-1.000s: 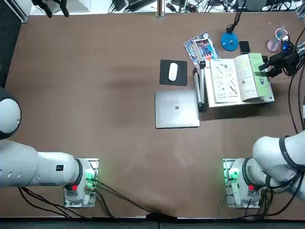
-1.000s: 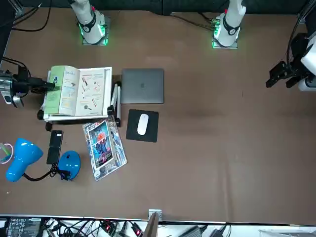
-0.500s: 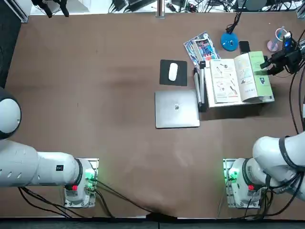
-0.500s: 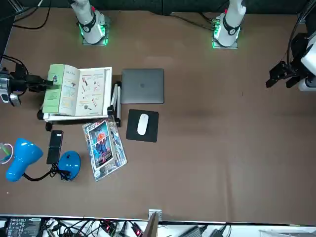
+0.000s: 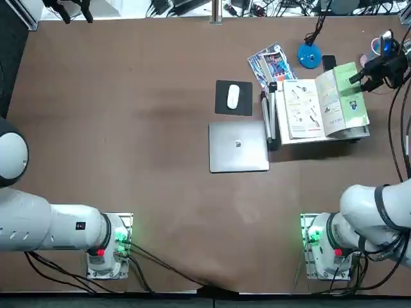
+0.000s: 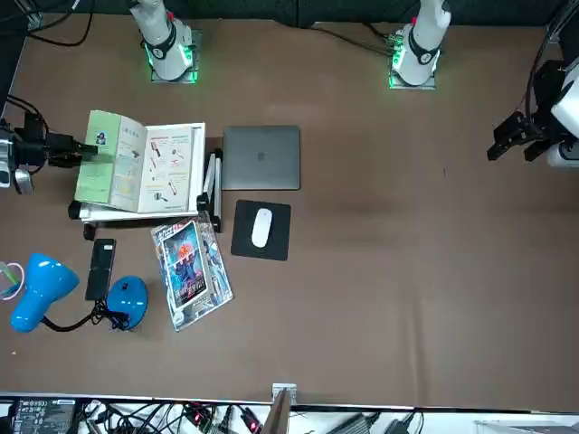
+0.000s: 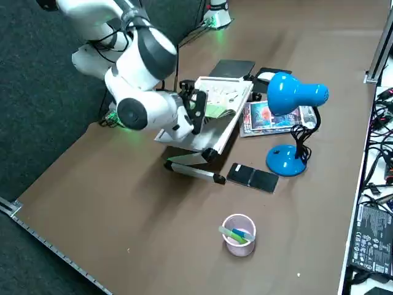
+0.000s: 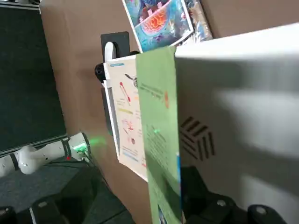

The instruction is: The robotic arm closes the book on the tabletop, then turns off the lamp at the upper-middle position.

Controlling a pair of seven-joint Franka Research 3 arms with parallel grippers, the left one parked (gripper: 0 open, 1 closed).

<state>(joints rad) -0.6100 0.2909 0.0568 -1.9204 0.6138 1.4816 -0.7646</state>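
One pink-rimmed cup [image 7: 239, 250] holding pens is nearest in the right side view, at the bottom centre of the frame. Beyond it lies a black phone [image 7: 264, 180], with the blue desk lamp [image 7: 282, 92] behind and to the right, its round base flat on the brown table [image 7: 295, 246]. Left of the lamp, at the centre of the frame, a white stand [image 7: 199, 142] carries the open picture book [image 5: 305, 109], which is in the upper right of the top view. The right tool [image 5: 357, 83] is at the book's green cover; its fingers are spread, the cover between them in the wrist view. A glossy magazine [image 7: 261, 117] lies beyond the phone; a white mouse [image 7: 266, 77] and grey laptop [image 7: 232, 69] are farthest, at upper centre.
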